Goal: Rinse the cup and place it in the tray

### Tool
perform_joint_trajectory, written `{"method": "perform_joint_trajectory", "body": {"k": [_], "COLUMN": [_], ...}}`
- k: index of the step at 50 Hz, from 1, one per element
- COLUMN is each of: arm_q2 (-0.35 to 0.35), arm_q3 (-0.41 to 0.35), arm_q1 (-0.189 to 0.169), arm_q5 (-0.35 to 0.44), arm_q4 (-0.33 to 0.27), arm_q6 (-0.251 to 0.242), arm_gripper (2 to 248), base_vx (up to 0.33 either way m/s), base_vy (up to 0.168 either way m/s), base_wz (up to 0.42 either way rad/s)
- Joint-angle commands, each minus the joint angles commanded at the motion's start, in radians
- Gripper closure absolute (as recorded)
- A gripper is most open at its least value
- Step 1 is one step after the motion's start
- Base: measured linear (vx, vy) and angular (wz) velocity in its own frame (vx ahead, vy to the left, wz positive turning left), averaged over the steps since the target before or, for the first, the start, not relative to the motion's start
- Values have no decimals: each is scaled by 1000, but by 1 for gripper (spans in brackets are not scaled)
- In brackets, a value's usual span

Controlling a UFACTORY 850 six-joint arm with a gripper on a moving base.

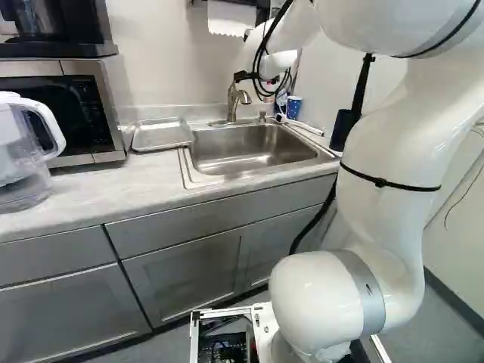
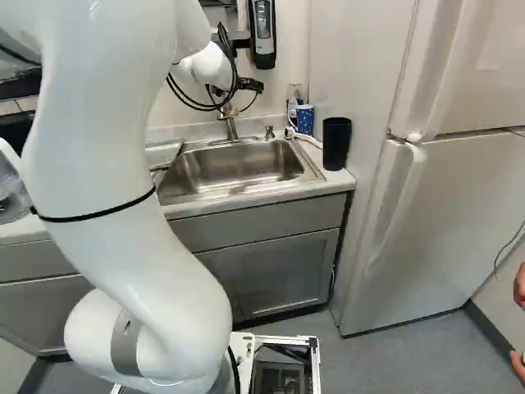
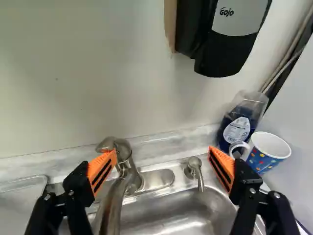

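Near the faucet, the gripper (image 2: 248,85) shows as a dark shape in the right base view. In the wrist view the gripper (image 3: 163,155) is open, its orange pads wide apart with nothing gripped. The faucet (image 3: 128,171) stands ahead, nearer one finger. A blue cup with colored dots and a white inside (image 3: 266,154) stands upright beyond the other finger, beside a bottle; the right base view shows the cup (image 2: 305,120) behind the sink's corner. The metal sink (image 1: 249,155) holds nothing visible. A shallow metal tray (image 1: 161,134) lies on the counter beside it.
A soap dispenser (image 3: 220,44) hangs on the wall above the cup's side. A black tumbler (image 2: 336,144) stands by the sink, close to the fridge (image 2: 443,213). A pitcher (image 1: 26,151) and microwave (image 1: 76,113) are on the counter. Someone's hand (image 2: 518,287) shows at the right base view's edge.
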State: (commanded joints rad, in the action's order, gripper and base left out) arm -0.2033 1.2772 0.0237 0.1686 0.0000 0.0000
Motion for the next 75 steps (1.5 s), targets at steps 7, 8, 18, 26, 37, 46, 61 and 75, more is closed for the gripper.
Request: {"method": "perform_joint_trajectory", "body": {"k": [7,8,18,26,37,46,61,75], "arm_q2": [-24,-27,-61,-87,-101,-101,-64,6], "arm_q3": [27,30,68,98,114,114,71,-7], "arm_q1": [4,5,11,15,19,19,23,32], "arm_q5": [0,0,8,39,39,39,39,39], "arm_q4": [0,0,0,0,0,0,0,0], "arm_q6": [0,0,0,0,0,0,0,0], "arm_gripper": [3,3,3,3,3,3,3,3], "base_vx": [0,0,0,0,0,0,0,0], "base_vy": [0,0,0,0,0,0,0,0], "base_wz": [0,0,0,0,0,0,0,0]}}
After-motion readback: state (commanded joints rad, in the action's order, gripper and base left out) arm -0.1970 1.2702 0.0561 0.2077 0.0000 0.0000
